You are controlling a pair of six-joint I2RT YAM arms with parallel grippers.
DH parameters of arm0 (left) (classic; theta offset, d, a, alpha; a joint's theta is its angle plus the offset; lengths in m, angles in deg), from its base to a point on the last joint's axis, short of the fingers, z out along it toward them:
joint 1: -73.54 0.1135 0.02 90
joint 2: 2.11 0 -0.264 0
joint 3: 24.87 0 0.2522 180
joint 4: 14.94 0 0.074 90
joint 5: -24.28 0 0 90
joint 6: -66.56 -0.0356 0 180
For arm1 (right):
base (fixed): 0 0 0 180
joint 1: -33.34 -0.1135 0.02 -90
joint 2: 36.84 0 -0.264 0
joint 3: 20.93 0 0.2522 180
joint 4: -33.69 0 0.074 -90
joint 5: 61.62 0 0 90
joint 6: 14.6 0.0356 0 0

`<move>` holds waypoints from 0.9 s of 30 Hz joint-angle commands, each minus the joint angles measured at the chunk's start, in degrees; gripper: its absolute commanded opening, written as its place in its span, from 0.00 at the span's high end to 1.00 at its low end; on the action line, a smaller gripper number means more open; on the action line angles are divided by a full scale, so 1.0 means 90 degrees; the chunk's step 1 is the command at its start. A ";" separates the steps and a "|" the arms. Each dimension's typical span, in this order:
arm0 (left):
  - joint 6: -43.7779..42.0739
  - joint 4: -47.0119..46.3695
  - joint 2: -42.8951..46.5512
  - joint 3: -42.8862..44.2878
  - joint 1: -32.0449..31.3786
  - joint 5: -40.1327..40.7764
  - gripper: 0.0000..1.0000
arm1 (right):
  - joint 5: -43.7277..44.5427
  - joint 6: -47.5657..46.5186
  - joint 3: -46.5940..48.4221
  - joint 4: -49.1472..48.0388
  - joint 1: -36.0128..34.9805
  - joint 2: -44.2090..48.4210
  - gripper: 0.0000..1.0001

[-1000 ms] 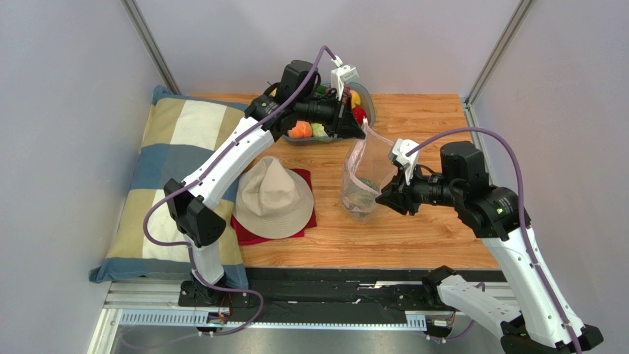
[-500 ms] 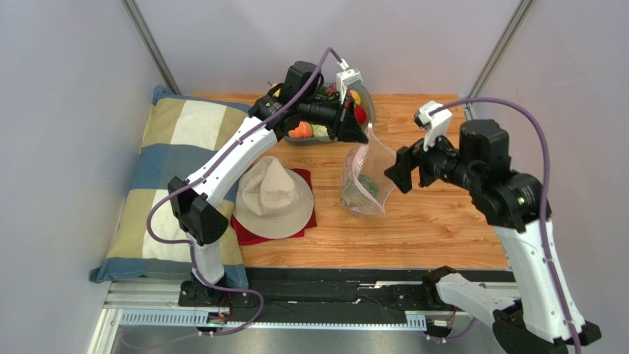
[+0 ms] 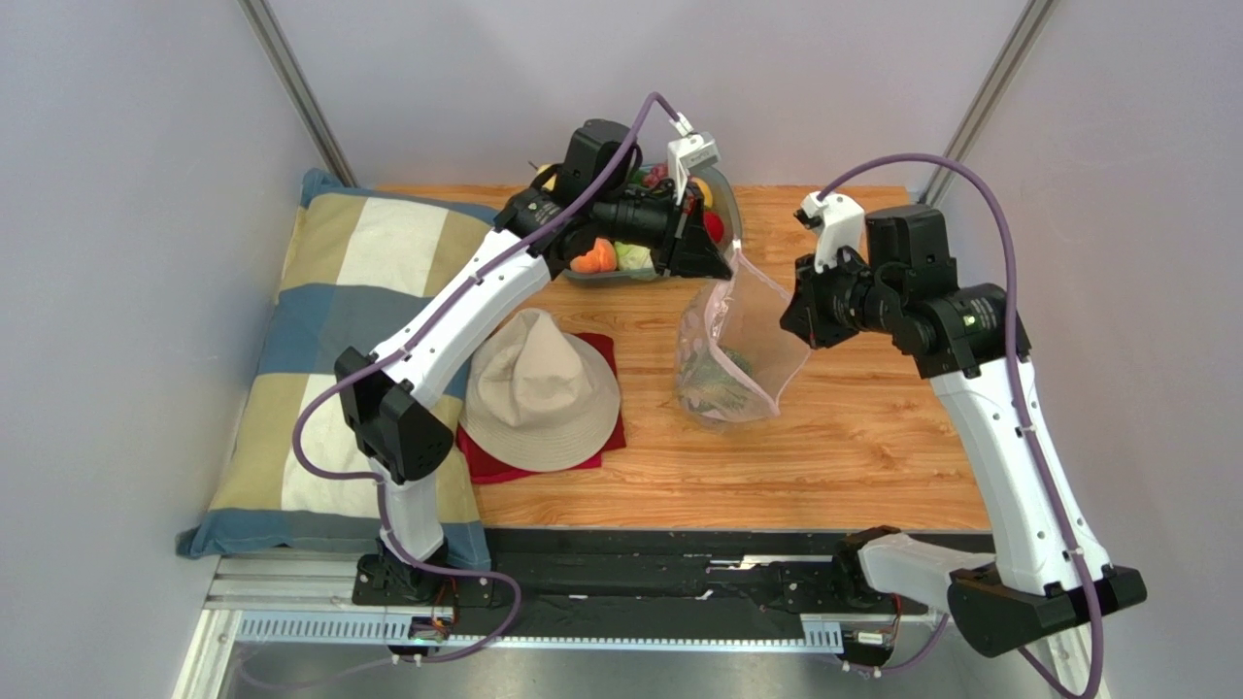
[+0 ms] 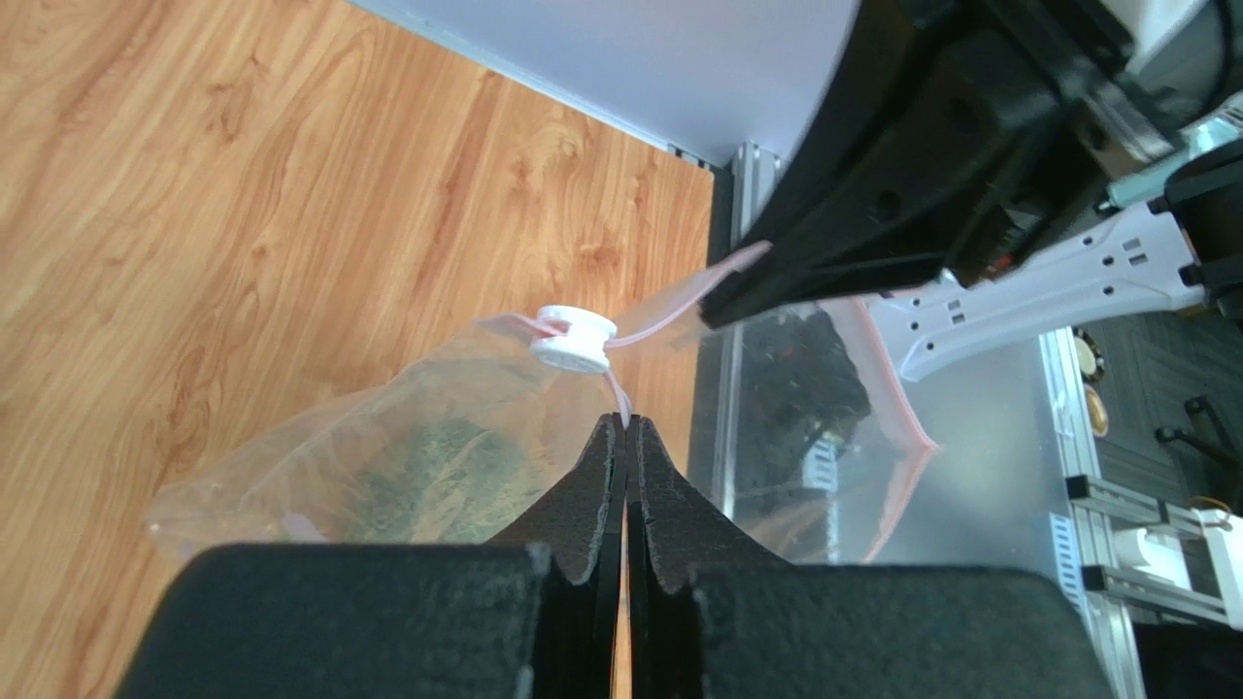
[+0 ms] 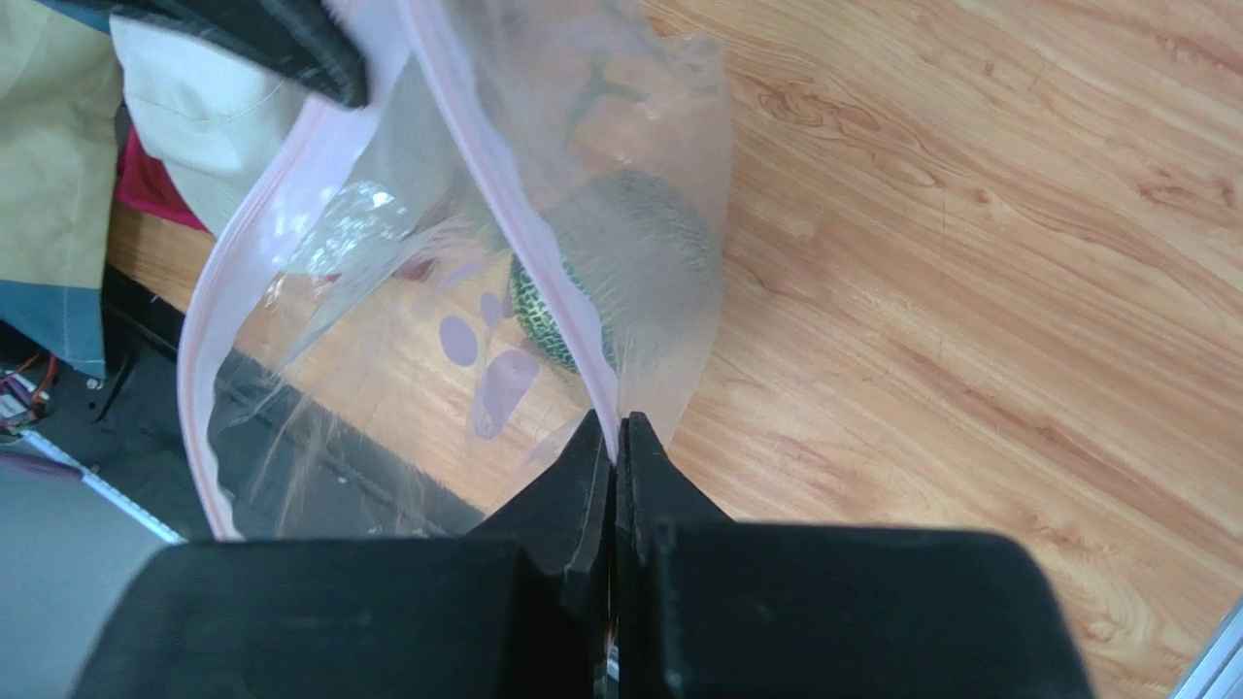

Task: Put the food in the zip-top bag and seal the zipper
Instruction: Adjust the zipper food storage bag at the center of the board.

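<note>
Two arms stretch the bag (image 3: 725, 364) open over the table (image 3: 861, 437). The left gripper (image 4: 628, 425) pinches the zipper (image 4: 893, 391) beside its white slider (image 4: 572, 335), and the right gripper (image 5: 617, 425) is clamped on the strip's opposite side. A green melon (image 5: 642, 248) shows dimly through crinkled plastic. The left arm hides most of the bowl (image 3: 733, 216) of food (image 3: 593, 258).

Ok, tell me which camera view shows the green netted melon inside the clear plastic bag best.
The right wrist view: the green netted melon sits close, its net pattern plain through the clear plastic bag. The left wrist view gives only a green blur through the plastic; the top view, a small green patch.
</note>
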State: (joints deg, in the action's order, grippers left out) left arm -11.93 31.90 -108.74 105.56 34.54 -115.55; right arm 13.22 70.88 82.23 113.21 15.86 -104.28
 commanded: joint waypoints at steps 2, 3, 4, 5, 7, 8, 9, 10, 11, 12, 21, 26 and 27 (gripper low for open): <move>0.0370 -0.0862 -0.0426 0.0572 -0.0031 0.0028 1.00 | -0.0200 0.0413 0.0387 0.0223 0.0047 0.0696 1.00; 0.0439 -0.0931 -0.0495 0.0669 -0.0070 -0.0001 1.00 | -0.0210 0.0462 0.0456 0.0223 0.0057 0.0793 1.00; 0.0498 -0.0989 -0.0554 0.0835 -0.0100 -0.0030 1.00 | -0.0239 0.0462 0.0515 0.0223 0.0047 0.0852 1.00; 0.0586 -0.1125 -0.0642 0.0885 -0.0119 -0.0011 1.00 | -0.0240 0.0646 0.0564 0.0223 0.0047 0.0920 1.00; 0.0800 -0.1311 -0.0720 0.0934 -0.0139 -0.0030 1.00 | -0.0085 0.0746 0.0487 0.0204 0.0047 0.0931 1.00; 0.0840 -0.1399 -0.0798 0.0963 -0.0139 0.0018 1.00 | 0.0004 0.0746 0.0409 0.0174 0.0047 0.0931 1.00; 0.0860 -0.1400 -0.0837 0.0983 -0.0120 0.0057 0.98 | 0.0072 0.0717 0.0156 0.0010 0.0047 0.0931 1.00; 0.0918 -0.1410 -0.0867 0.0973 -0.0071 0.0135 0.81 | 0.0131 0.0668 0.0028 -0.0118 0.0047 0.0921 1.00; 0.0967 -0.1439 -0.0887 0.0934 -0.0003 0.0290 0.72 | 0.0209 0.0648 -0.0079 -0.0264 0.0047 0.0863 1.00; 0.1035 -0.1459 -0.0867 0.0876 0.0056 0.0379 0.64 | 0.0316 0.0638 -0.0254 -0.0507 0.0047 0.0795 1.00; 0.1241 -0.1537 -0.0077 -0.0530 0.1978 0.2448 0.01 | 0.0259 0.0755 -0.0725 -0.1164 0.0164 0.0335 1.00; 0.1396 -0.1342 -0.0427 -0.0580 0.2907 0.3911 0.01 | 0.0239 0.0814 -0.0774 -0.1261 0.0164 0.0257 1.00; 0.1436 -0.1284 -0.0563 -0.0512 0.3063 0.4147 0.01 | 0.0297 0.0795 -0.0774 -0.1261 0.0164 0.0276 1.00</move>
State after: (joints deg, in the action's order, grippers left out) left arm -0.68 20.42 -113.92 99.28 58.82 -90.65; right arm 15.43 77.07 74.67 106.01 17.15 -102.99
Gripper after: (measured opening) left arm 0.989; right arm 0.010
